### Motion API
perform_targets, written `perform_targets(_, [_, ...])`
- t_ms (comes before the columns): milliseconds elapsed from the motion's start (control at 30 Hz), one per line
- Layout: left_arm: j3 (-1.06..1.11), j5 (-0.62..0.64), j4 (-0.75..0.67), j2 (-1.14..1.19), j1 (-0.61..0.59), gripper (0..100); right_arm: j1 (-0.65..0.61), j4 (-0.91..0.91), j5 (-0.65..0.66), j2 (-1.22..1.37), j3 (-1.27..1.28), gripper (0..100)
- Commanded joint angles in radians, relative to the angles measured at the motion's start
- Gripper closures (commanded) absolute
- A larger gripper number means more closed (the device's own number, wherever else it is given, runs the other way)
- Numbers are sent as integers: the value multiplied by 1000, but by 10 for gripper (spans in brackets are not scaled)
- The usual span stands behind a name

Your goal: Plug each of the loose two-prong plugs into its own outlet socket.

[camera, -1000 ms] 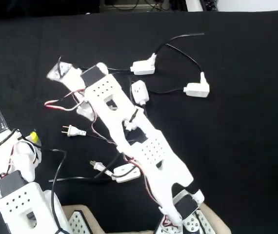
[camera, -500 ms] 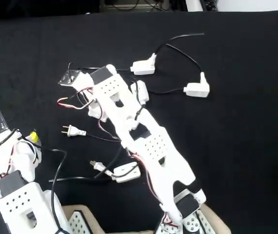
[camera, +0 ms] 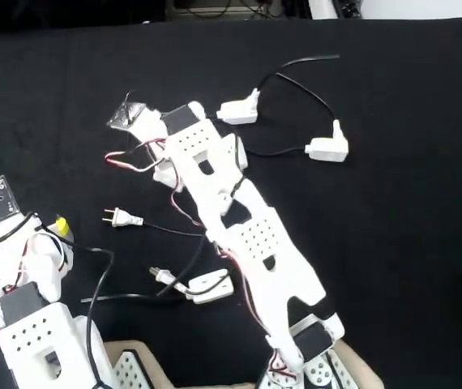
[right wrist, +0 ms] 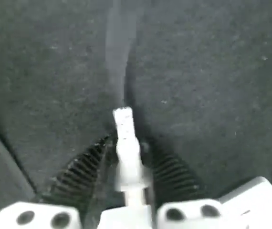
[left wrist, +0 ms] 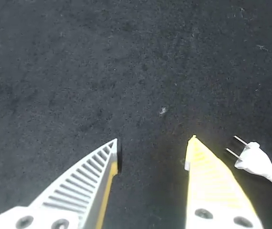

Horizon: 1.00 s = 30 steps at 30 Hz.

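Right tool [right wrist: 125, 143]: clamps a white plug [right wrist: 124, 119], near the socket [camera: 237, 110].
Left tool [left wrist: 154, 140]: open beside a loose plug [left wrist: 255, 161], well apart from that socket.
Care: we square prongs to its slots before pushing.

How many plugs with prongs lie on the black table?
2. The first plug lies by the left fingers; the second plug lies beside the white socket nearest the arms' bases. The right fingers pinch a white piece, maybe a third.
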Motion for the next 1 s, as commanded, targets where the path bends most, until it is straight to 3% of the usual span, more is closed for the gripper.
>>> perform_targets(0, [-28, -5, -21, -2, 13, 765, -21, 86, 6, -4, -99, 986])
perform_targets(500, [-28, 2, -21, -2, 15, 766, -26, 106, -249, -31, -496, 987])
perform_targets(733, [-15, 2, -58, -2, 15, 767, -28, 106, -334, -277, -398, 987])
perform_targets(967, [-7, 2, -71, -2, 15, 768, -38, 104, -446, -622, 53, 987])
